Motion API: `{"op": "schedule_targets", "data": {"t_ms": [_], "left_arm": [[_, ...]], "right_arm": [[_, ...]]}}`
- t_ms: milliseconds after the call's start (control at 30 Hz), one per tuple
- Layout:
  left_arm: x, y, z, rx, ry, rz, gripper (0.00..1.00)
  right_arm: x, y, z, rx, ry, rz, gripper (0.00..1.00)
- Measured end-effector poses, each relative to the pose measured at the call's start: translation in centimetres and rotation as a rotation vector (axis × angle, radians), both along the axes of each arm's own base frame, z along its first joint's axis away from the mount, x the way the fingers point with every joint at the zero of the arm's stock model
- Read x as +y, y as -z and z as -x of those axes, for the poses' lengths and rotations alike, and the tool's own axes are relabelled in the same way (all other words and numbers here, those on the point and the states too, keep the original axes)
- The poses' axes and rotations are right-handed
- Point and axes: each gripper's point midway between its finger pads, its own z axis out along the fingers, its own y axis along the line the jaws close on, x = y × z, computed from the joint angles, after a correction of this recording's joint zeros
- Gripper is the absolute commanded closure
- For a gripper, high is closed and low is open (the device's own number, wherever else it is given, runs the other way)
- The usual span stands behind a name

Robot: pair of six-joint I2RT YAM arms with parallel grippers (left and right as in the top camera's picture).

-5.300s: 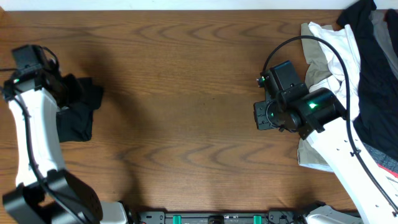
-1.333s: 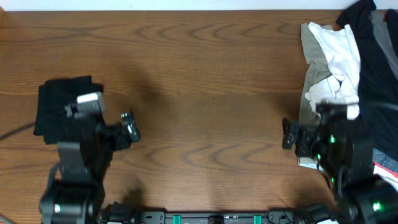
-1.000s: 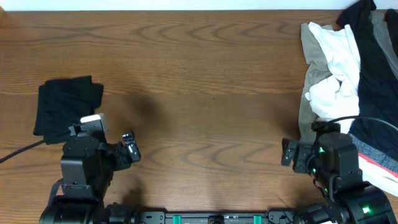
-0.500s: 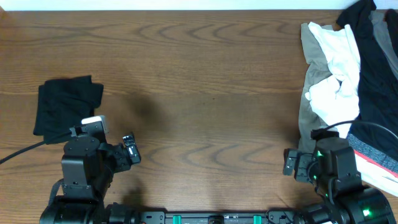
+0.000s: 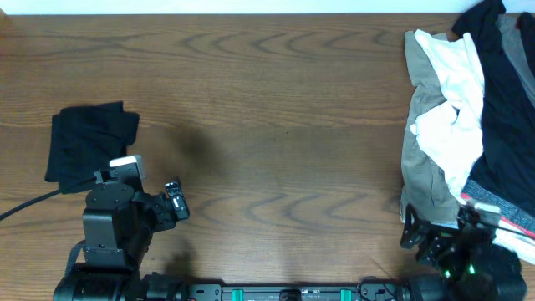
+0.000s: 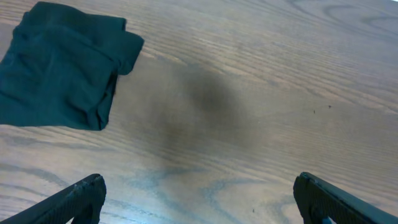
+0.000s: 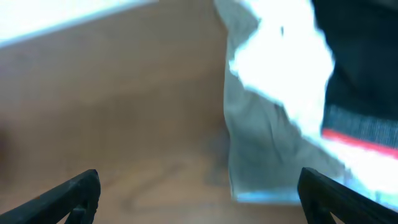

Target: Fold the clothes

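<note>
The clothes (image 5: 88,142) lie as a small folded black bundle at the table's left, and also show in the left wrist view (image 6: 62,74) at the upper left. My left gripper (image 5: 174,201) hovers open near the front edge, to the right of and below the bundle, apart from it. In its wrist view the left gripper (image 6: 199,199) has nothing between its fingertips (image 6: 81,196). My right gripper (image 5: 415,238) is open at the front right, beside the garment pile. The blurred right wrist view shows the right gripper (image 7: 199,196) wide and empty.
A pile of garments fills the right edge: a white one (image 5: 456,109), a beige one (image 5: 422,167) and a black one (image 5: 510,100) with a red-and-grey striped band (image 5: 493,201). The beige cloth (image 7: 261,143) reaches nearest my right gripper. A cable (image 5: 25,205) trails at the left.
My right arm has drawn back toward the front edge, away from the pile. My left arm has settled and stays still. The folded black bundle has not moved.
</note>
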Motion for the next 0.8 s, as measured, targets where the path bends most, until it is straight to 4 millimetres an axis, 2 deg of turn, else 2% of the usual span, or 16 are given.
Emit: {"op": "schedule_targets", "data": {"t_ms": [133, 233, 500, 633, 800], "left_arm": [[0.0, 0.0, 0.0, 0.0, 0.0, 0.0, 0.02], [0.0, 0.0, 0.0, 0.0, 0.0, 0.0, 0.02], [0.0, 0.0, 0.0, 0.001, 0.0, 0.0, 0.02], [0.0, 0.0, 0.0, 0.001, 0.0, 0.0, 0.02], [0.0, 0.0, 0.0, 0.001, 0.001, 0.0, 0.02]], "right_arm": [[0.0, -1.9, -0.5, -0.157, -0.016, 0.02, 0.01], [0.1, -1.9, -1.4, -0.241, -0.02, 0.029, 0.01], [0.5, 0.4, -6.7, -0.4, -0.015, 0.033, 0.01], [0.9, 1.3, -8.6, -0.522, -0.023, 0.021, 0.01], [1.1, 4.2, -9.5, -0.518, -0.031, 0.024, 0.01]]}}
